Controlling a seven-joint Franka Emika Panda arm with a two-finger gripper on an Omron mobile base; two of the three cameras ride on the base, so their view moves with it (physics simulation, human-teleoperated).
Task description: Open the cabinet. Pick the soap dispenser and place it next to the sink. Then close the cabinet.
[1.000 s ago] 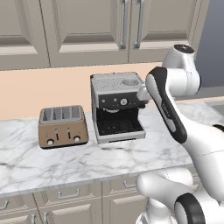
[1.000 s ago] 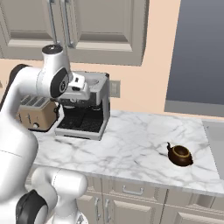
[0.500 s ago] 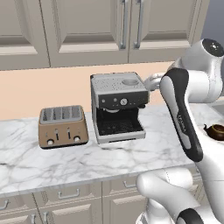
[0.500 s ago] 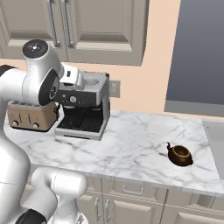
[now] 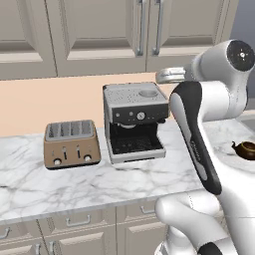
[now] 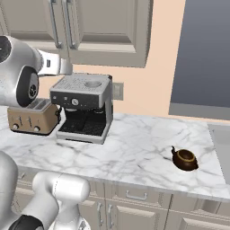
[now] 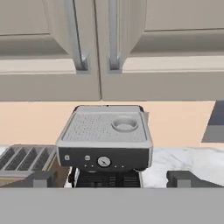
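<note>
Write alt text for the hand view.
The open gripper faces the closed cabinet, whose two silver bar handles hang side by side above a coffee machine on the marble counter. A toaster stands at lower left.

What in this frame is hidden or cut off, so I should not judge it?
- Cabinet interior: both doors shut, contents hidden in all views.
- Sink: cut by the right base view's right edge.
- Toaster: partly behind the arm in the right base view.
- Gripper: hand view shows only its open fingertips.

The coffee machine (image 7: 105, 142) stands just under the shut cabinet (image 7: 98, 48), with open air between them.
</note>
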